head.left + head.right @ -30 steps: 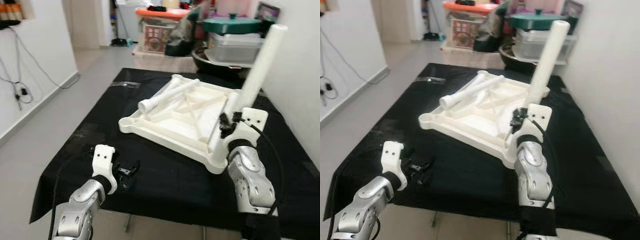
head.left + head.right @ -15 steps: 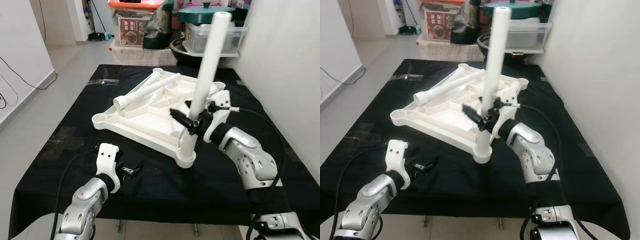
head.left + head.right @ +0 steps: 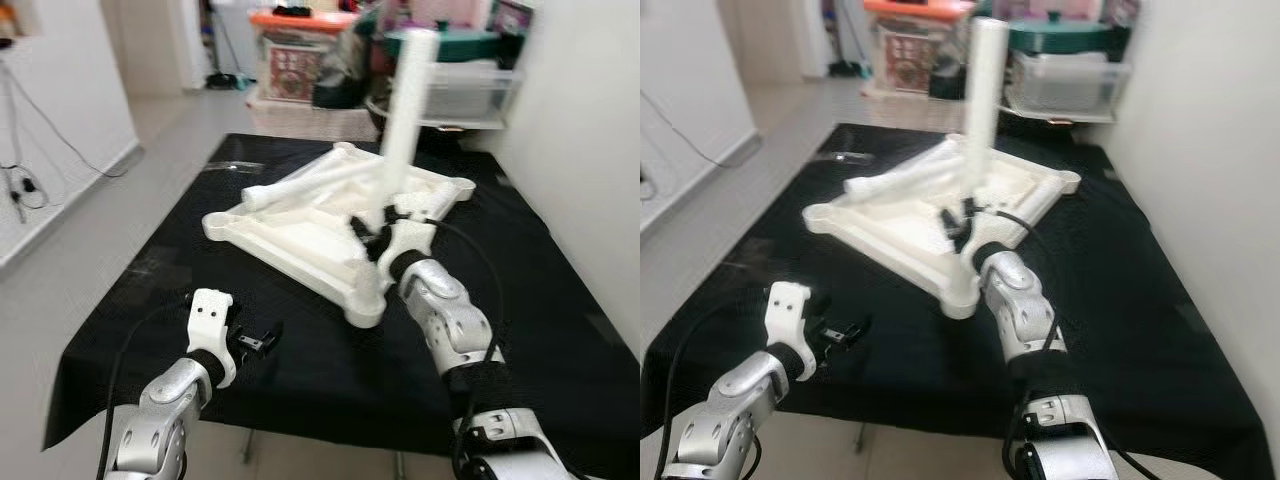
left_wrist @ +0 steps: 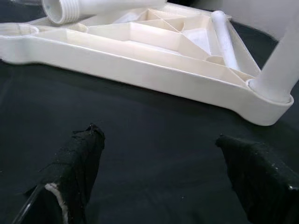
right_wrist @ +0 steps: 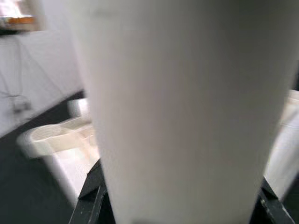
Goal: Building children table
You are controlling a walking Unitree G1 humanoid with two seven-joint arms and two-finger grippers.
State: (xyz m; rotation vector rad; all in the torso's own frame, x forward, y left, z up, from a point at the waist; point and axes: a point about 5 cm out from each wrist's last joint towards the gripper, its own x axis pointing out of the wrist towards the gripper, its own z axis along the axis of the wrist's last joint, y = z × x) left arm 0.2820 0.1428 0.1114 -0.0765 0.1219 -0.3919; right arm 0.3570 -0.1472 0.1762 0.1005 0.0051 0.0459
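White table leg upright, long axis vertical, clamped near base by right gripper. Left gripper spread wide, empty, near-left. No legible writing.

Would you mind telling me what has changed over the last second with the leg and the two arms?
The right end effector, clamped on the white leg, has swung it from a rightward lean to nearly upright in the corner socket of the tabletop. The left end effector stays open, hovering over the black cloth; the loose leg still lies on the tabletop.
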